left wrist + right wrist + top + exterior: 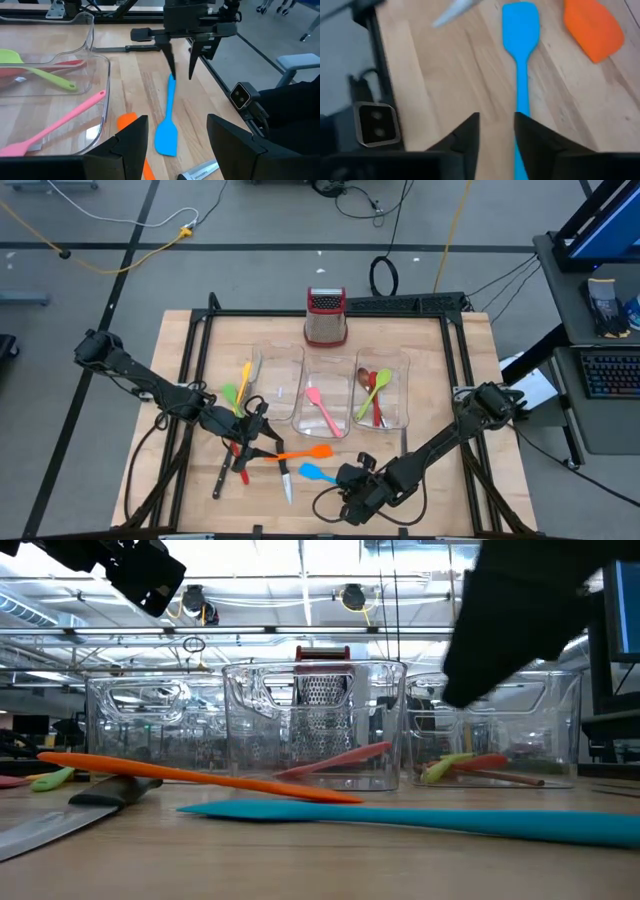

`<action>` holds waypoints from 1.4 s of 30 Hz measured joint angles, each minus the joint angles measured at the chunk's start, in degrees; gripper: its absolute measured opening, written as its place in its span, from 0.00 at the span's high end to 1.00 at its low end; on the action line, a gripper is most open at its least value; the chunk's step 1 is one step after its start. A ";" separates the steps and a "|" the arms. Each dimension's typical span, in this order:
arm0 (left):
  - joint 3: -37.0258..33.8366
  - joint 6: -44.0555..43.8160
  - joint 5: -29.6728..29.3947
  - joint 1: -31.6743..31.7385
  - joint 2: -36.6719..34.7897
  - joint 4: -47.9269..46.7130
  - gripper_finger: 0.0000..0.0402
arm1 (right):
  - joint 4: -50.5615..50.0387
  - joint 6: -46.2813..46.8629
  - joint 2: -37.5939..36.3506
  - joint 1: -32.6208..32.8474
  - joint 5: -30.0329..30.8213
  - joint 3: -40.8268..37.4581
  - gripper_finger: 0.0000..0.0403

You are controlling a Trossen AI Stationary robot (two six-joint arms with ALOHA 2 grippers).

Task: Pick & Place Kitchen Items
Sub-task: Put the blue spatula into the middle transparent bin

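A blue spatula [318, 473] lies flat on the wooden table near its front edge, blade toward the left. My right gripper [181, 75] stands open over the spatula's handle end [171, 82], fingers slanting down; in its own view the handle [521, 95] runs past one finger. My left gripper [262, 442] hovers open left of it, above an orange spatula [303, 453], with nothing between its fingers [131, 145]. A pink spatula [322, 408] lies in the middle bin. A brown spoon, a red utensil and a green one [375, 388] lie in the right bin. My right gripper has its open fingers over the blue spatula's handle end [171, 79], coming from above and slanting down. Both fingertips are still above the handle. They do not touch it. The spatula lies flat on the table.
Three clear bins [300, 360] stand side by side mid-table, with a steel grater [325, 317] behind them. Yellow and green utensils [240, 387] lie at the left bin. Two black-handled knives [222, 480] [286, 483] lie near the front edge.
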 joint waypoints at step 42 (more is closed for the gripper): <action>-0.02 -0.71 0.00 0.09 0.02 -0.22 0.48 | 25.35 -28.17 9.07 -5.84 4.16 -5.80 0.62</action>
